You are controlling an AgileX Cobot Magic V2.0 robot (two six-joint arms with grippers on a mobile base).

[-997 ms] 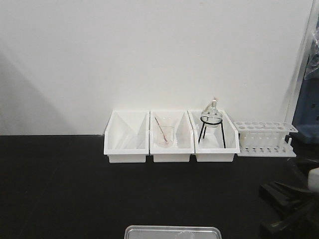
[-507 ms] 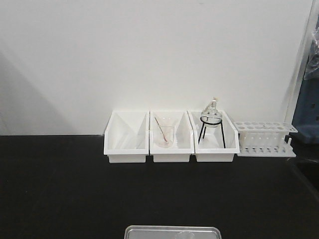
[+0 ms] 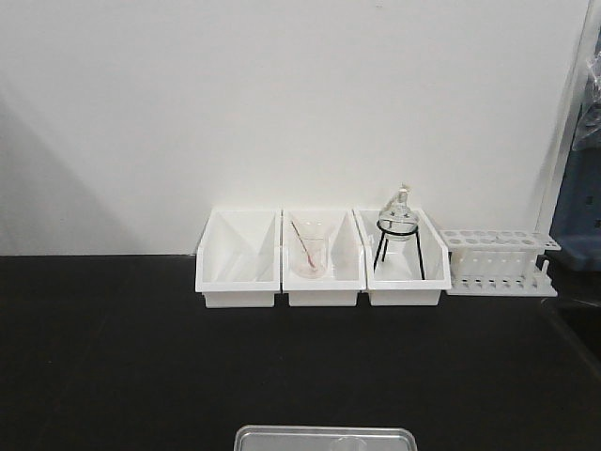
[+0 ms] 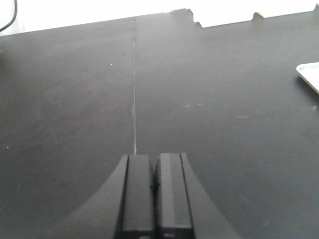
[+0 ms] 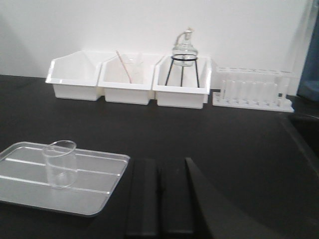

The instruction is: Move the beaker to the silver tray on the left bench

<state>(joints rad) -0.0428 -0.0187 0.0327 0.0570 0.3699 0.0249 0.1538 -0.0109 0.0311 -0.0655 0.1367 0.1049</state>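
The small clear beaker [image 5: 60,163] stands upright in the silver tray [image 5: 94,189], which lies on the black bench [image 5: 209,134]. In the front view only the tray's far rim [image 3: 325,437] shows at the bottom edge. My right gripper [image 5: 160,169] is shut and empty, just right of the tray and apart from the beaker. Over bare black worktop, my left gripper [image 4: 154,164] is shut on nothing, with a corner of the tray [image 4: 310,74] at the far right of its view.
Three white bins [image 3: 319,258] line the back wall. The middle one holds a beaker with a reddish rod [image 3: 308,250]; the right one holds a round flask on a black stand [image 3: 398,230]. A white test-tube rack [image 3: 498,261] stands to their right.
A black gripper seen at the front view's lower right two seconds ago has left that view. Nothing else has moved.
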